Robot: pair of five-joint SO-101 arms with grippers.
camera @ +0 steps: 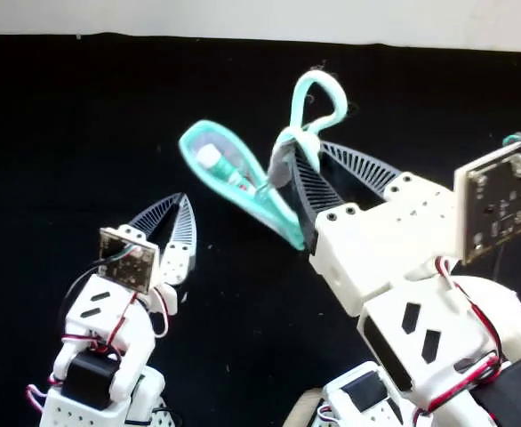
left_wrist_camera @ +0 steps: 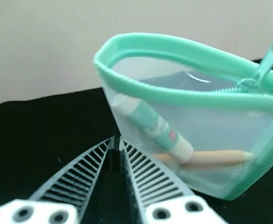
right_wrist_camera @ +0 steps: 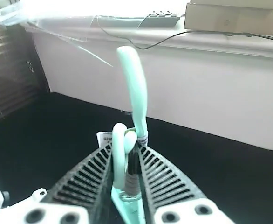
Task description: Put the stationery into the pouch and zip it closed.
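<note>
High view: right tool is clamped on one end of the mint pouch, fingers almost together with only the pouch edge between them. The strap loops up above the grip. The pouch mouth gapes open and tilts toward the left arm; whether it rests on the black tabletop I can't tell. The right arm's white body leaves the pouch's near corner in view.

Left tool is fully closed and holds nothing. It sits near the pouch's open end but apart from it.

Left wrist view: left tool tips are pressed together, with the pouch just beyond. Through the mesh, a white-and-green tube lies slanted with a pencil across under it, both inside. The zip slider sits at the strap end.

Right wrist view: right tool pinches the pouch edge and the strap stands upright, blocking the middle of the view. Behind it is a white wall with a ledge carrying a keyboard, a box and a cable.
</note>
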